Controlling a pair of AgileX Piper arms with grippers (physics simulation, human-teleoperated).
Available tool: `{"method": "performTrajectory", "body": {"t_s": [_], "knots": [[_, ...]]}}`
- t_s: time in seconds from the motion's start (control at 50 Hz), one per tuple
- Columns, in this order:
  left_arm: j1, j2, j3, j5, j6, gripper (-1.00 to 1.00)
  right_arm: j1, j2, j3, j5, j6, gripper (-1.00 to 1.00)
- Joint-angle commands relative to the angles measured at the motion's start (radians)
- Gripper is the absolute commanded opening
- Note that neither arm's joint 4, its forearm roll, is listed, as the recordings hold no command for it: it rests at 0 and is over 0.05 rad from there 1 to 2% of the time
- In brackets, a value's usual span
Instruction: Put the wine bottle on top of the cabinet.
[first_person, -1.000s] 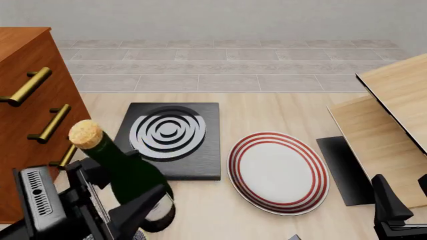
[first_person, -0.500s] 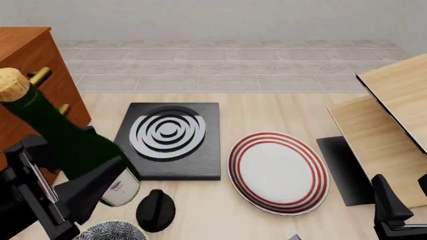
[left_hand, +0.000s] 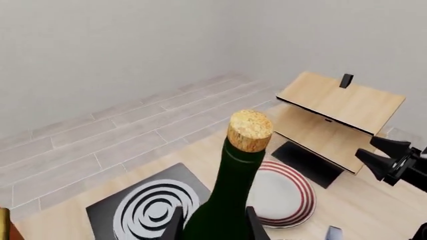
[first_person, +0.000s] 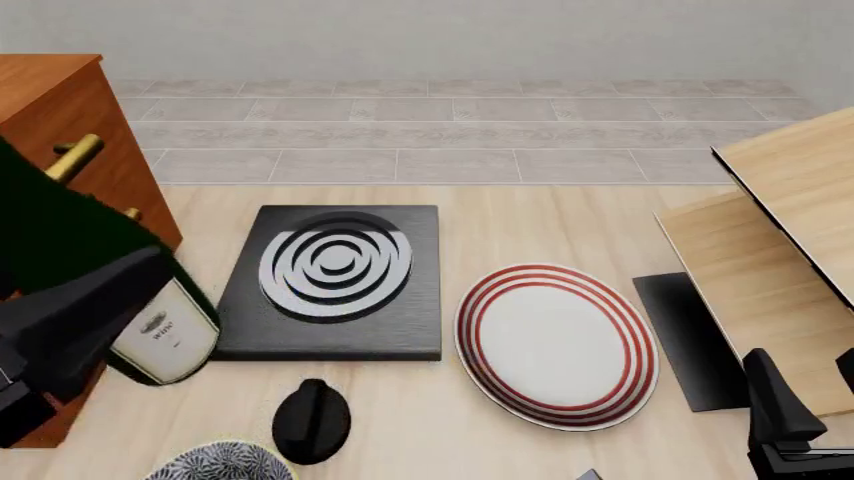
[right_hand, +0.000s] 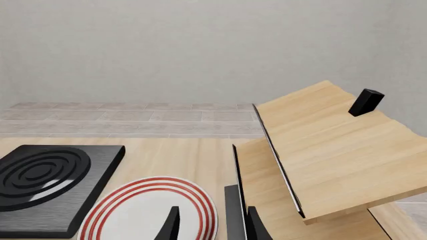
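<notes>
Wine bottle (first_person: 80, 260) aloft in my left gripper (left_hand: 212, 220) beside the cabinet (first_person: 54, 130), at the left edge of the front view.

My left fingers (first_person: 74, 320) are clamped on the bottle's dark body above its pale label, cork (left_hand: 250, 131) pointing up between them in the wrist view. The bottle hangs in front of the cabinet's brass handles (first_person: 74, 158), tilted, its neck out of the front frame. Beneath it sit a black burner plate (first_person: 336, 280), a black knob (first_person: 311, 420) and a patterned bowl (first_person: 220, 465); a red-ringed plate (first_person: 558, 345) lies to the right, beside a pale wooden shelf (first_person: 781, 240). My right gripper (right_hand: 210, 225) hovers low near that shelf, slightly parted and holding nothing.
</notes>
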Motion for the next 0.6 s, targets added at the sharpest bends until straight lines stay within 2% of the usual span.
{"method": "performTrajectory", "body": {"t_s": [0.02, 0.38, 0.6], "knots": [[0.05, 0.005, -0.093, 0.105, 0.031, -1.0, 0.0, 0.0, 0.0, 0.0, 0.0, 1.0], [0.139, 0.032, -0.255, 0.236, -0.012, -1.0, 0.0, 0.0, 0.0, 0.0, 0.0, 1.0], [0.153, 0.067, -0.343, 0.301, -0.02, -1.0, 0.0, 0.0, 0.0, 0.0, 0.0, 1.0]]}}
